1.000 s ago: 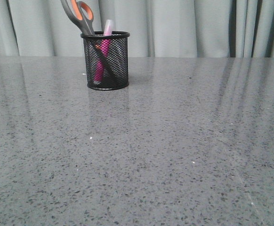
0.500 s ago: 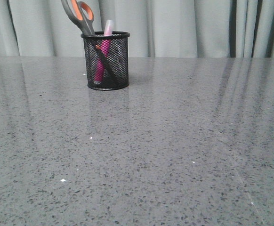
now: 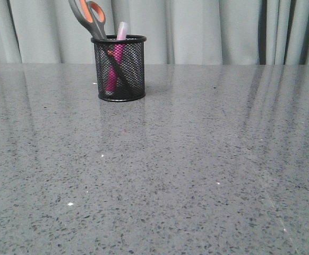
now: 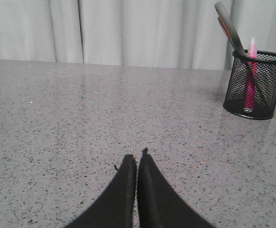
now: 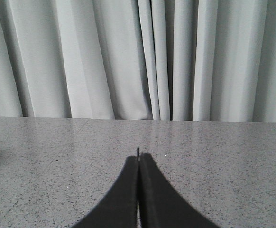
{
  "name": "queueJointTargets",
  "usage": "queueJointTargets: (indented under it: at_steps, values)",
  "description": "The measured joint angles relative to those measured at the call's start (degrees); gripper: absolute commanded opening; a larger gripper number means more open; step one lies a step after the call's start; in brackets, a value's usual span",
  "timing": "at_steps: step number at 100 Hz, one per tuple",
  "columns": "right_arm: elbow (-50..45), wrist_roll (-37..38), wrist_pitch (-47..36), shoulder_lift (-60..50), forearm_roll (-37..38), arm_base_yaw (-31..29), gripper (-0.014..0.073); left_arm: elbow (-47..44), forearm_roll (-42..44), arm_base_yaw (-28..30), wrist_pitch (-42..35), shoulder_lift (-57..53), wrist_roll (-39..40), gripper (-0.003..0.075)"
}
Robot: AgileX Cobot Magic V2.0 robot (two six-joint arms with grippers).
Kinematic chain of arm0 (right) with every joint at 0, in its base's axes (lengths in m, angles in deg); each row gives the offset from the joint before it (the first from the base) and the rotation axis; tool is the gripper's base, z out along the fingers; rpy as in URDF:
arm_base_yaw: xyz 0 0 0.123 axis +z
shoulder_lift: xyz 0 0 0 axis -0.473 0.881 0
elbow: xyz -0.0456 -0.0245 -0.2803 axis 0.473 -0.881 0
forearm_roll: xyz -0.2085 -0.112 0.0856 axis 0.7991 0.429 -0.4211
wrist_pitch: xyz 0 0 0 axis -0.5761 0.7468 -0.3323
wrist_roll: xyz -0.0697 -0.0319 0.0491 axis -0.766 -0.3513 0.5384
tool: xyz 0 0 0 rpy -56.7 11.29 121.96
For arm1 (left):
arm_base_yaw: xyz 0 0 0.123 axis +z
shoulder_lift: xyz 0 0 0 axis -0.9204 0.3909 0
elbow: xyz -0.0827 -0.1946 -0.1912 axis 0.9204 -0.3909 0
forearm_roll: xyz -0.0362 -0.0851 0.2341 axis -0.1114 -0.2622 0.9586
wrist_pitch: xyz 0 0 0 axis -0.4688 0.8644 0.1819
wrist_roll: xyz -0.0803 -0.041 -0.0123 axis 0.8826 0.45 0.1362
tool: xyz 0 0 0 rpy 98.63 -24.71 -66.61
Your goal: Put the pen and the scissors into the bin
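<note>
The black mesh bin (image 3: 120, 69) stands upright at the far left of the grey table (image 3: 197, 159). Inside it the pink pen (image 3: 114, 69) stands with its whitish cap above the rim. The scissors (image 3: 89, 18) lean in it blades down, their orange-lined handles sticking out toward the left. The left wrist view also holds the bin (image 4: 254, 85), the pen (image 4: 250, 76) and the scissors (image 4: 229, 28), well off from my left gripper (image 4: 137, 158), which is shut with nothing in it. My right gripper (image 5: 139, 156) is shut and empty too. Neither gripper shows in the front view.
A pale grey curtain (image 3: 207, 29) hangs behind the table's far edge. The speckled tabletop (image 5: 223, 156) stretches in front of both grippers.
</note>
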Motion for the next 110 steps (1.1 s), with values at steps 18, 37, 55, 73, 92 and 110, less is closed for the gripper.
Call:
queueJointTargets:
  at_steps: [18,37,55,73,92,110]
  values:
    - [0.0,0.1,0.0,0.0,0.0,0.0,-0.0076,0.0,-0.1,0.0,0.0,0.0,0.0,-0.0022]
    - [0.0,0.1,0.0,0.0,0.0,0.0,-0.0076,0.0,-0.2,0.0,0.0,0.0,0.0,-0.0022]
    - [0.0,0.1,0.0,0.0,0.0,0.0,-0.0076,0.0,-0.2,0.0,0.0,0.0,0.0,-0.0022]
    - [0.0,0.1,0.0,0.0,0.0,0.0,-0.0076,0.0,-0.2,0.0,0.0,0.0,0.0,-0.0022]
    - [0.0,2.5,3.1,0.0,0.0,0.0,-0.0076,0.0,-0.2,0.0,0.0,0.0,0.0,-0.0022]
    - [0.4,1.4,5.4,3.1,0.0,1.0,-0.0076,0.0,-0.2,0.0,0.0,0.0,0.0,-0.0022]
